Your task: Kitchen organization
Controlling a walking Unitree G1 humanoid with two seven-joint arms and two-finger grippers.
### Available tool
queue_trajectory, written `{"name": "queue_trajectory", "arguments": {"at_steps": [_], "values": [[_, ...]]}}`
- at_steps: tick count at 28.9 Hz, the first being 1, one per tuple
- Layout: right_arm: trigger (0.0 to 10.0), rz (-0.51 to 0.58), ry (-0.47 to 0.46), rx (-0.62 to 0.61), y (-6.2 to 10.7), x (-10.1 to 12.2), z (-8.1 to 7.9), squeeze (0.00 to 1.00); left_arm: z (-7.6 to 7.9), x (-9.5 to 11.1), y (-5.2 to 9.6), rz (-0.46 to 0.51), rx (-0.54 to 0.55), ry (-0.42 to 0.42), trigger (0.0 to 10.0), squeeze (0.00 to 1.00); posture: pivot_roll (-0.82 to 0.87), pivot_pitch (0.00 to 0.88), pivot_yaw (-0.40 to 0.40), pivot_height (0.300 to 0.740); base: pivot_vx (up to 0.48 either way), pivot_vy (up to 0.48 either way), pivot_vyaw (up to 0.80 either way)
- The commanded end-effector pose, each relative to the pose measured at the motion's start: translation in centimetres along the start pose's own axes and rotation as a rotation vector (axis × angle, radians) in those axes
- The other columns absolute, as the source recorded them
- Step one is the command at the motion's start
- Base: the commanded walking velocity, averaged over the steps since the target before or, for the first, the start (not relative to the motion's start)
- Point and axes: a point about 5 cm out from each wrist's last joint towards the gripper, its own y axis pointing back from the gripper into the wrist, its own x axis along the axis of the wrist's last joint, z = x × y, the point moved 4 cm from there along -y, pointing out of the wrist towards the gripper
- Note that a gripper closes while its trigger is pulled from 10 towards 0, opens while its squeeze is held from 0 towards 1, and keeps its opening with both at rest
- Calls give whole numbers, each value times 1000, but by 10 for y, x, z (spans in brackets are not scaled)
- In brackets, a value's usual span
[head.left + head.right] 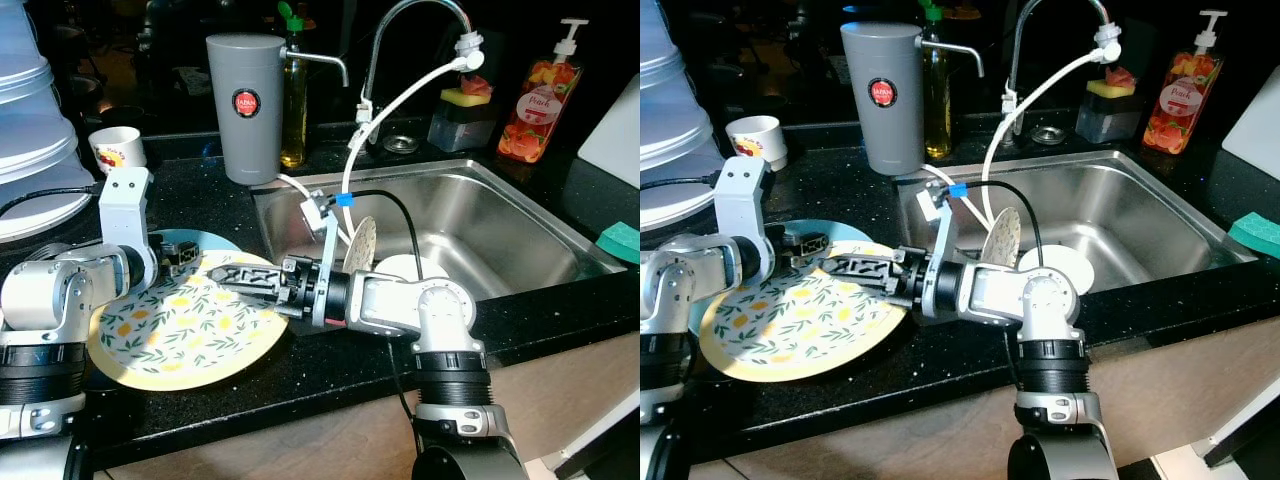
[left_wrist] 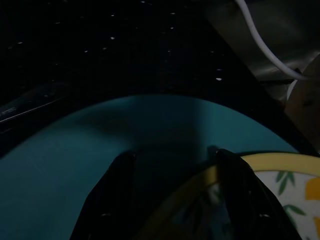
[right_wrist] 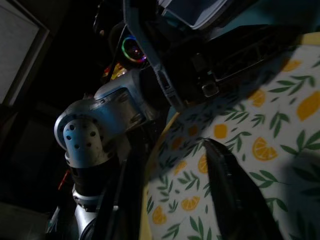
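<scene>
Now my right gripper (image 1: 232, 276) hovers low over the lemon-patterned plate (image 1: 180, 330) on the black counter (image 1: 330, 365), fingers spread apart. Opposite it, my left gripper (image 1: 176, 254), fingers parted too, sits above the teal plate (image 2: 100, 145) tucked beneath that plate's far rim.

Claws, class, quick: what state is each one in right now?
Left claw: open, above the teal plate, holding nothing.
Right claw: open over the lemon-print plate, holding nothing.

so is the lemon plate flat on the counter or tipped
Tipped: the lemon plate leans with its far rim on the teal plate, near rim on the counter.
</scene>
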Motion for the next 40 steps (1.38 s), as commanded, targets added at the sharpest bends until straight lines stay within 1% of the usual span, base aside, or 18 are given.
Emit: {"name": "queue_trajectory", "arguments": {"at_steps": [1,4,16,17,21,22,23,24,25,26,27,30,31,33,34,35,38,40], "values": [[0,8,-59,49,-13,-8,-5,0,-3,-10,-3,-46,12,-1,10000,0,62,52,13,740,0,0,0],[0,96,-97,49,-11,9,-3,0,-3,-10,-2,-44,14,0,10000,0,62,52,13,740,0,0,0],[0,193,-112,-2,-2,29,6,0,-9,-3,-2,-1,47,15,10000,0,62,51,11,740,0,0,0],[0,203,-104,-17,0,31,8,0,-12,3,-2,38,65,21,10000,0,64,51,10,740,0,0,0],[0,267,-5,-120,7,45,20,0,-30,60,13,413,187,-24,10000,0,64,50,7,740,0,0,0],[0,280,17,-136,9,48,21,0,-32,70,18,479,200,-15,10000,0,64,50,7,740,0,0,0],[0,280,17,-136,9,48,21,0,-32,70,18,479,200,-15,10000,0,64,50,7,740,0,0,0],[2078,301,39,-149,12,54,22,0,-35,82,25,554,210,-11,10000,0,65,49,5,740,0,0,0],[6706,319,64,-162,15,60,22,0,-37,90,31,603,223,-12,10000,0,66,48,4,740,0,0,0],[6706,332,87,-174,18,65,23,0,-39,93,35,615,240,-38,10000,0,66,48,4,740,0,0,0],[10000,346,117,-187,22,71,23,0,-42,92,36,595,248,-75,10000,0,66,46,4,740,0,0,0],[10000,356,165,-202,28,77,22,0,-43,86,36,556,233,-115,10000,0,66,45,4,740,0,0,0],[10000,351,239,-224,34,82,22,0,-41,83,39,570,156,-127,10000,0,66,45,4,740,0,0,0],[10000,350,267,-232,36,84,23,0,-39,83,41,599,129,-144,10000,0,67,42,1,740,0,0,0],[10000,367,314,-254,41,87,25,0,-31,83,44,617,91,-262,10000,0,68,42,-2,740,0,0,0],[10000,367,314,-254,41,87,25,0,-31,83,44,617,91,-262,10000,0,68,42,-2,740,0,0,0],[10000,426,367,-293,51,95,29,0,-17,80,46,612,66,-485,10000,0,70,41,-4,740,0,0,0],[10000,450,385,-304,54,99,31,0,-14,78,45,601,47,-526,10000,0,70,41,-4,740,0,0,0]]}}
